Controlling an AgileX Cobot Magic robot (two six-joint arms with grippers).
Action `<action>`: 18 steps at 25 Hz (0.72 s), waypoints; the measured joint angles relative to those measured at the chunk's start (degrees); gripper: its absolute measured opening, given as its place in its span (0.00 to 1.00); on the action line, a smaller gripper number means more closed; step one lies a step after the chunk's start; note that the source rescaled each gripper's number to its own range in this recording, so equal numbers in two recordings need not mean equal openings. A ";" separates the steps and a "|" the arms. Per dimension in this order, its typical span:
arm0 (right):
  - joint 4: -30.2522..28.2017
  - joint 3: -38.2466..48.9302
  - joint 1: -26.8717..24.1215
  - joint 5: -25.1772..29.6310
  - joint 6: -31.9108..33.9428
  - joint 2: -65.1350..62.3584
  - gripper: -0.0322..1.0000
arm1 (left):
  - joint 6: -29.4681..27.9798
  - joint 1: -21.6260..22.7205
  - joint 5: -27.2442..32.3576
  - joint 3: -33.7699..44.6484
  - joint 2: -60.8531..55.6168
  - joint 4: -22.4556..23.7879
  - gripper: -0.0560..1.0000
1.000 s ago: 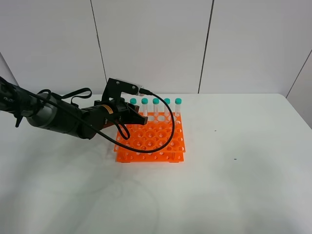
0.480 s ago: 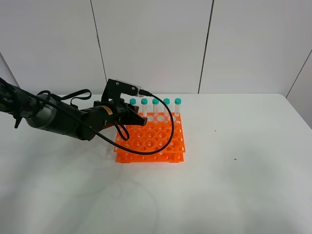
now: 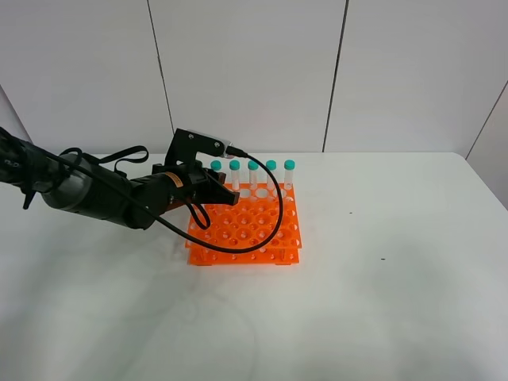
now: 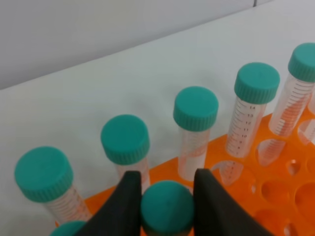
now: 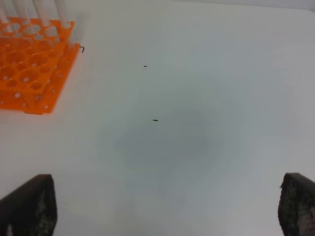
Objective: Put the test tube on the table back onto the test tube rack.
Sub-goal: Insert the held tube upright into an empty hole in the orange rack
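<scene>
Left end effector [image 4: 167, 196]: clamped on the teal cap of a tube [image 4: 167, 209], held upright over the orange rack [image 3: 246, 226], beside its capped row. Right end effector [image 5: 167, 206]: jaws spread wide, holding nothing, above the white surface [image 5: 197, 98].

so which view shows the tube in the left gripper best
The left wrist view: the test tube's teal cap sits clamped between the left gripper's fingers. The exterior high view hides it behind the arm; the right wrist view misses it.

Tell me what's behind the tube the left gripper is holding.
Behind the held test tube stands a row of capped tubes in the test tube rack. The hole beneath the held tube is hidden by the left gripper.
</scene>
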 joint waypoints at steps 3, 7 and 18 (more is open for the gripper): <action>0.00 0.00 0.00 0.00 0.00 0.00 1.00 | 0.30 0.04 0.61 0.33 -0.34 0.00 0.17; 0.00 0.00 0.00 0.00 0.00 0.00 1.00 | 0.42 0.04 0.83 0.41 -0.47 0.13 0.40; 0.18 0.00 0.00 0.00 0.00 0.00 1.00 | 0.53 0.11 1.94 0.47 -6.05 0.23 0.66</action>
